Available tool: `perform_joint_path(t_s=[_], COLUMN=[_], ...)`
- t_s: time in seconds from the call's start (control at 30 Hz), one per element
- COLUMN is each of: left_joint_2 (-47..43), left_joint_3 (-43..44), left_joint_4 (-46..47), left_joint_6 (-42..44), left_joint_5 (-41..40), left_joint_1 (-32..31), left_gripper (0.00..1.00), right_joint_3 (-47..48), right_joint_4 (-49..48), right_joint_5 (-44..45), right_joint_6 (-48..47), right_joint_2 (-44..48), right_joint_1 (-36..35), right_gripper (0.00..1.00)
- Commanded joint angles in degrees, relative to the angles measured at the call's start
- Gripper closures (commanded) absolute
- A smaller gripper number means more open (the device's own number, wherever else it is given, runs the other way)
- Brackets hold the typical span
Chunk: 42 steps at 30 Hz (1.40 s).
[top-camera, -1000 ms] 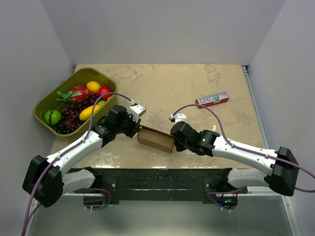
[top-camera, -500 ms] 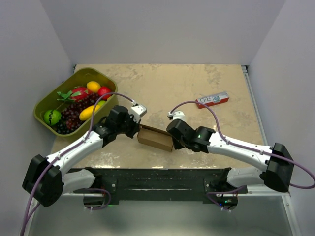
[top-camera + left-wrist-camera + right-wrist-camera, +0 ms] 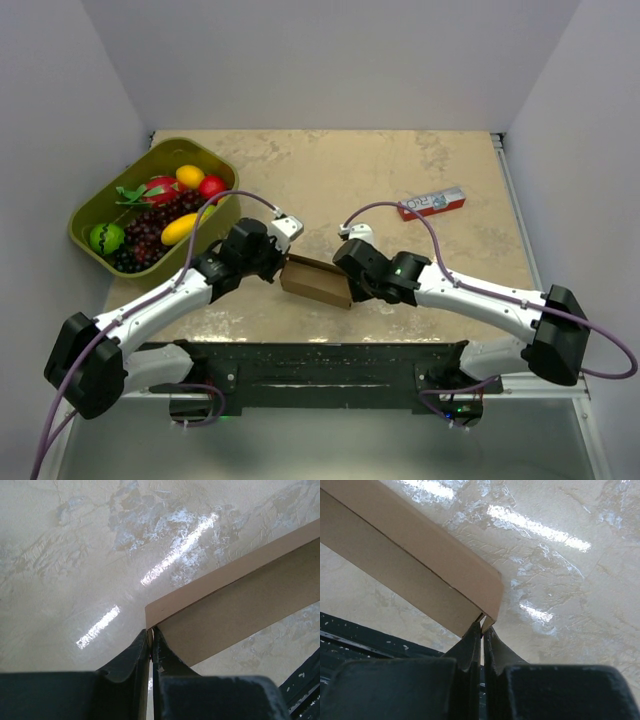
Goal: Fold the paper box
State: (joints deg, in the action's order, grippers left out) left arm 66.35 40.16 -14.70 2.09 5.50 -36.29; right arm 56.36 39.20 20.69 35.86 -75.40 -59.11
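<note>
The paper box (image 3: 315,282) is a plain brown cardboard piece held between both arms above the table's near middle. My left gripper (image 3: 280,268) is shut on its left end; in the left wrist view the jaws (image 3: 151,636) pinch a thin edge at the corner of the box (image 3: 240,600). My right gripper (image 3: 350,288) is shut on its right end; in the right wrist view the fingers (image 3: 482,630) pinch a small flap at the corner of the box (image 3: 410,565).
A green tray (image 3: 95,205) of toy fruit sits at the left. A narrow red-and-white carton (image 3: 431,203) lies at the right back. The black front rail (image 3: 320,360) runs along the table's near edge, just below the box.
The right arm has shifted slightly left and back, with the box hardly moving. The left gripper has edged a little right. Both stay shut on the box.
</note>
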Motion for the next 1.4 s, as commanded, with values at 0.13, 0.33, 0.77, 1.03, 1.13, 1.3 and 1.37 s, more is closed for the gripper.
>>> perform_joint_path(t_s=[0.13, 0.33, 0.77, 1.03, 1.13, 1.3, 1.37], left_joint_2=[0.4, 0.7, 1.4, 1.5, 1.5, 1.5, 1.5], left_joint_3=[1.9, 2.0, 2.4, 2.5, 2.5, 2.6, 2.6], left_joint_4=[-0.9, -1.2, -1.5, -1.6, -1.7, -1.9, -1.9], left_joint_6=[-1.6, -1.6, -1.5, -1.5, -1.6, -1.6, -1.6], left_joint_5=[1.2, -0.5, -1.8, -2.3, -2.9, -3.6, -3.6], left_joint_1=[-4.1, -5.5, -6.4, -6.6, -6.6, -6.6, -6.6], left_gripper=[0.92, 0.93, 0.93, 0.93, 0.93, 0.93, 0.93], right_joint_3=[3.5, 1.9, 0.2, -1.4, -2.7, -4.1, -3.7], right_joint_4=[-8.5, -11.2, -14.2, -11.6, -9.9, -7.6, -6.7], right_joint_5=[-6.2, -10.7, -13.1, -10.8, -10.2, -9.2, -8.0], right_joint_6=[1.6, 1.5, 2.1, 0.7, 0.6, 0.9, 0.9], right_joint_2=[0.3, 1.9, 2.8, 3.0, 4.2, 6.1, 6.9], right_joint_1=[3.2, 6.2, 7.6, 7.6, 7.6, 7.6, 7.6], right_gripper=[1.00, 1.00, 1.00, 1.00, 1.00, 1.00, 1.00])
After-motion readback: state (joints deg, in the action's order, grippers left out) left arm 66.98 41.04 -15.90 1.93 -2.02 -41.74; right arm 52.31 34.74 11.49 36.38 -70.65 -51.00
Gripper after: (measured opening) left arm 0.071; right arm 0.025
